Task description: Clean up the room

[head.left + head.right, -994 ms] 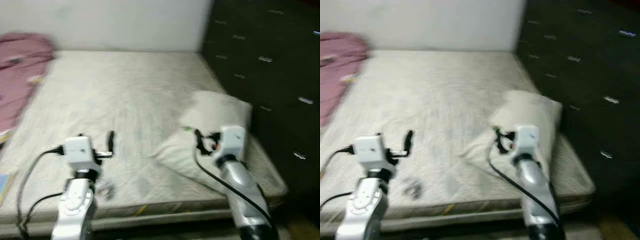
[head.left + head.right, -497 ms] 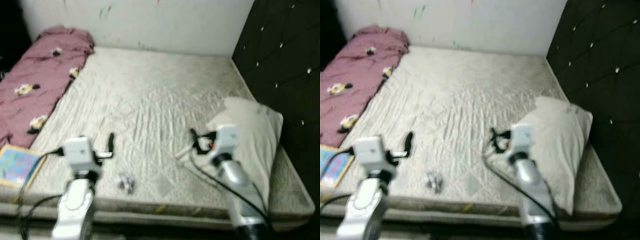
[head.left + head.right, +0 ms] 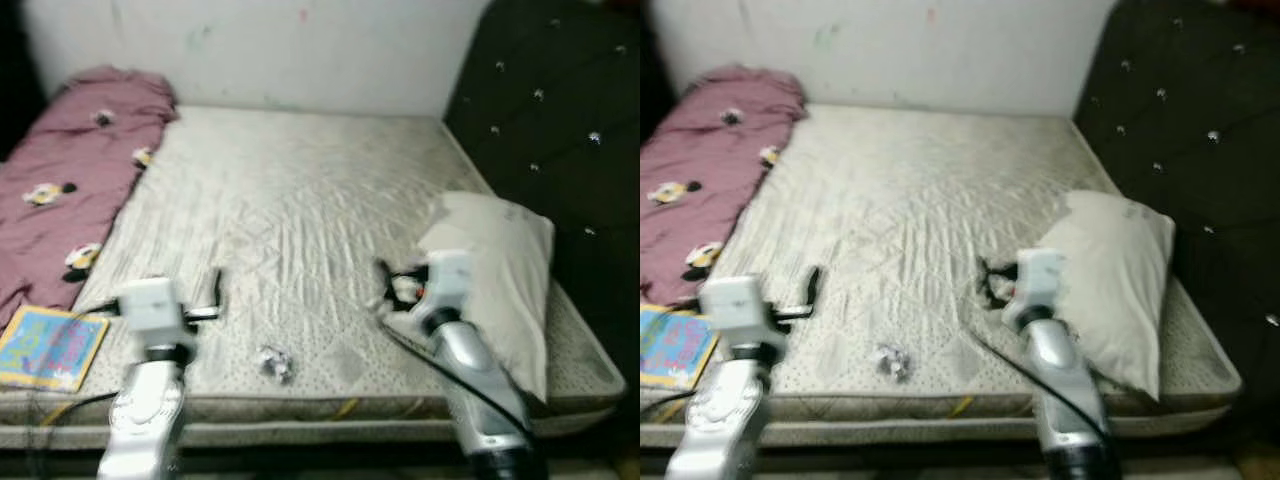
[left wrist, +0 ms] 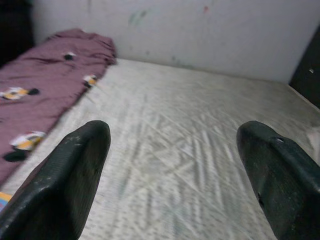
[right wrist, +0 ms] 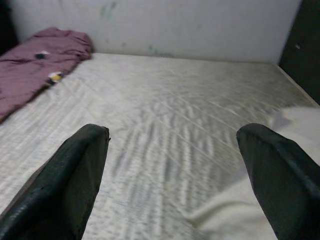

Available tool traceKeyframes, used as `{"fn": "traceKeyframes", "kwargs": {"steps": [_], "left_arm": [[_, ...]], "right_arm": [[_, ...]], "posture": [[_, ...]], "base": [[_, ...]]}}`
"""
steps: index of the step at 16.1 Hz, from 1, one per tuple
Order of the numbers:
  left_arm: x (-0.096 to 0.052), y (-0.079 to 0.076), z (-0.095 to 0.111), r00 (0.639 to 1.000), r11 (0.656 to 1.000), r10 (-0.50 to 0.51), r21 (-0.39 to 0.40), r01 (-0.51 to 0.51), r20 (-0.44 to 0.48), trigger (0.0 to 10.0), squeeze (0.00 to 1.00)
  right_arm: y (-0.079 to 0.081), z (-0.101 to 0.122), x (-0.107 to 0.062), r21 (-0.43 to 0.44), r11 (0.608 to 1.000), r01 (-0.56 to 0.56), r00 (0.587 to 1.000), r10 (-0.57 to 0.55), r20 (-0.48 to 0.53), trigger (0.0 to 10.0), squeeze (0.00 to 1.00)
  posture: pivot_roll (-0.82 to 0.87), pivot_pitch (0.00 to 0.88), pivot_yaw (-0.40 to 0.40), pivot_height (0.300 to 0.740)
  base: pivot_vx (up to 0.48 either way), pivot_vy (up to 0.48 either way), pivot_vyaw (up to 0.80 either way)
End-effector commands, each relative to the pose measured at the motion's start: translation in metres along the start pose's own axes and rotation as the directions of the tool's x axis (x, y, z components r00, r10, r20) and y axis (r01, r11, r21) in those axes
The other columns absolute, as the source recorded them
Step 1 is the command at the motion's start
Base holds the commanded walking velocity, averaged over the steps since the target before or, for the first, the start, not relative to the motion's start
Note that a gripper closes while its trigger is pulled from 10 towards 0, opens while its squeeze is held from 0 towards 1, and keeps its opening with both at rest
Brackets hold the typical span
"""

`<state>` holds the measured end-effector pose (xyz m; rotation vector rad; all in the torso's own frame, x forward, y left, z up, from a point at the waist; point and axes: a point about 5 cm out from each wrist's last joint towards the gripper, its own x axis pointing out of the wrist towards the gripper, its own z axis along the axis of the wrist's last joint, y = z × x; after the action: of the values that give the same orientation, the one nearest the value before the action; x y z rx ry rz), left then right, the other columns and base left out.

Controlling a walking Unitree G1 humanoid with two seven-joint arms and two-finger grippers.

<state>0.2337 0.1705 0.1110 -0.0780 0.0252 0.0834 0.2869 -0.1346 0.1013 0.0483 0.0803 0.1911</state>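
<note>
A bare quilted mattress (image 3: 300,210) fills the room corner, bounded by a pale wall (image 3: 260,45) at the far side and a dark tufted headboard (image 3: 560,150) on the right. A maroon blanket (image 3: 60,190) lies along the left edge. A white pillow (image 3: 500,270) rests against the headboard. A colourful book (image 3: 50,345) sits at the near left corner. A small crumpled wrapper (image 3: 273,363) lies near the front edge. Left gripper (image 4: 175,170) and right gripper (image 5: 175,170) hover over the mattress, fingers spread wide, holding nothing.
</note>
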Motion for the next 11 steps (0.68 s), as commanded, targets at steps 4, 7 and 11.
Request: {"fn": "traceKeyframes", "kwargs": {"steps": [4, 7, 11], "left_arm": [[0.001, -0.0082, 0.0035, 1.0, 1.0, -0.005, 0.009, 0.005, 0.023, 10.0, 0.0], [0.0003, -0.0077, 0.0029, 1.0, 1.0, -0.005, -0.004, 0.005, 0.018, 10.0, 0.0], [0.002, -0.0091, 0.0039, 0.999, 0.999, -0.031, -0.014, 0.031, 0.022, 10.0, 0.0]], "right_arm": [[-0.012, 0.0032, -0.0016, -0.012, 0.999, 0.037, 0.999, -0.037, 0.013, 10.0, 0.0], [-0.0124, 0.0034, -0.0013, -0.012, 0.999, 0.041, 0.999, -0.041, 0.012, 10.0, 0.0], [-0.0134, 0.0046, 0.0009, -0.001, 0.999, 0.054, 0.998, -0.054, 0.021, 10.0, 0.0]], "posture": [[-0.03, 0.017, -0.061, 0.74], [-0.03, 0.011, -0.062, 0.74], [-0.03, 0.034, -0.054, 0.74]], "base": [[0.0, 0.068, 0.54], [0.0, 0.0, 0.0], [0.0, 0.0, 0.0]]}}
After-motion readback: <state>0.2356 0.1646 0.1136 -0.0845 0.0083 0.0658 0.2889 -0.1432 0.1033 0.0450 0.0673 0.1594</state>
